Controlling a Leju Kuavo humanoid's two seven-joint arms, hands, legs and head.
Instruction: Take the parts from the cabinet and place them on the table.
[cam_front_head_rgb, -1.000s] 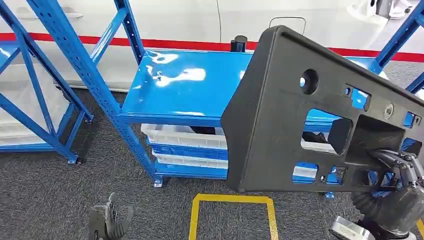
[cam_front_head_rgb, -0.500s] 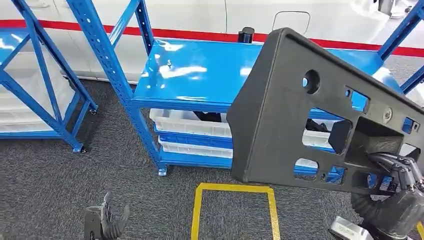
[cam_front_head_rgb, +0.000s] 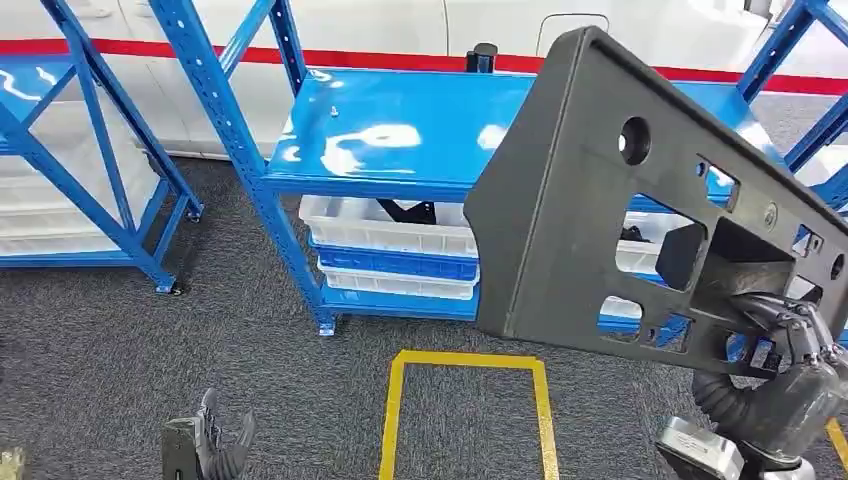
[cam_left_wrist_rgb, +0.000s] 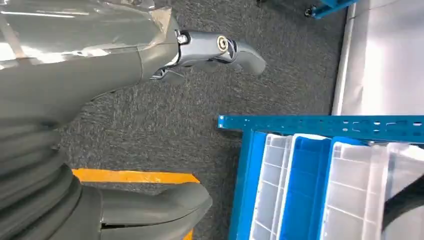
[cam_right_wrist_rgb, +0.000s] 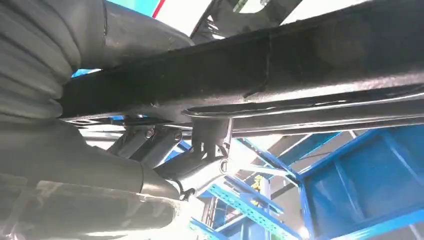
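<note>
Head view: right hand (cam_front_head_rgb: 790, 345) gripping large black plastic part (cam_front_head_rgb: 600, 200) by its lower edge, raised in front of blue cabinet (cam_front_head_rgb: 420, 130). Left hand (cam_front_head_rgb: 210, 450) low, fingers apart, holding nothing. Part out of cabinet, probably; table placement still to do.

Part (cam_front_head_rgb: 570, 200): matt black, blue showing through cut-outs.
Right hand (cam_front_head_rgb: 790, 380): grey ribbed cover, silver metal at wrist, dark fingers.
Left hand (cam_front_head_rgb: 205, 450): dark grey; in left wrist view (cam_left_wrist_rgb: 100, 165) grey ribbed cover, silver-tipped finger.
Rack (cam_front_head_rgb: 400, 140): glossy bright blue shelf with white glare; blue perforated uprights.
Bins (cam_front_head_rgb: 385, 225): translucent white, alternating with blue.
Floor (cam_front_head_rgb: 150, 350): dark grey speckled carpet.
Tape (cam_front_head_rgb: 465, 360): yellow, outlining a square.
Wall (cam_front_head_rgb: 350, 30): white with red stripe.
</note>
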